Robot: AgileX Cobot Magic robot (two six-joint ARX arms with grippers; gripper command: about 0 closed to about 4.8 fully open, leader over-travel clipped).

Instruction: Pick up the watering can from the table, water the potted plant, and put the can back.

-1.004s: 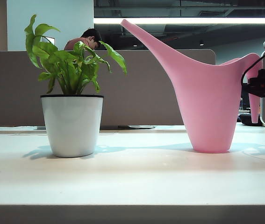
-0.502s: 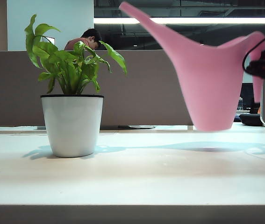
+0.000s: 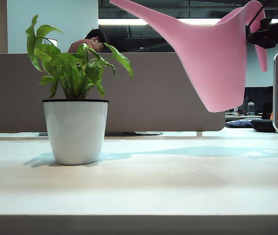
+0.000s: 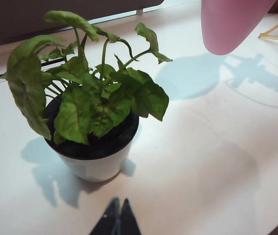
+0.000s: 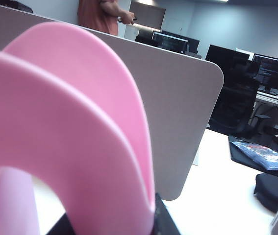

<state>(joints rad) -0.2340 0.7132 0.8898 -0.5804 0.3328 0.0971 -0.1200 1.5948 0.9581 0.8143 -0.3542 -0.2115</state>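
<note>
The pink watering can (image 3: 217, 63) hangs well above the table (image 3: 139, 181) at the upper right of the exterior view, its long spout aimed up and left toward the potted plant (image 3: 75, 98). My right gripper (image 3: 264, 35) is shut on the can's curved handle (image 5: 80, 137), which fills the right wrist view; the black fingers (image 5: 163, 223) show at either side of it. The left gripper (image 4: 118, 208) hovers high over the table close to the pot (image 4: 94, 164), jaws shut and empty. The can's base (image 4: 232, 24) shows beyond the plant.
A grey partition wall (image 3: 143, 93) runs behind the table, with a person (image 3: 89, 41) behind it. Dark bags (image 5: 271, 171) lie on a desk to the far right. The table's front edge (image 3: 139, 223) is near the exterior camera.
The right gripper has lifted the can off the table and carried it up, tilting it slightly so the spout points further left. The left gripper and the plant have stayed still.
</note>
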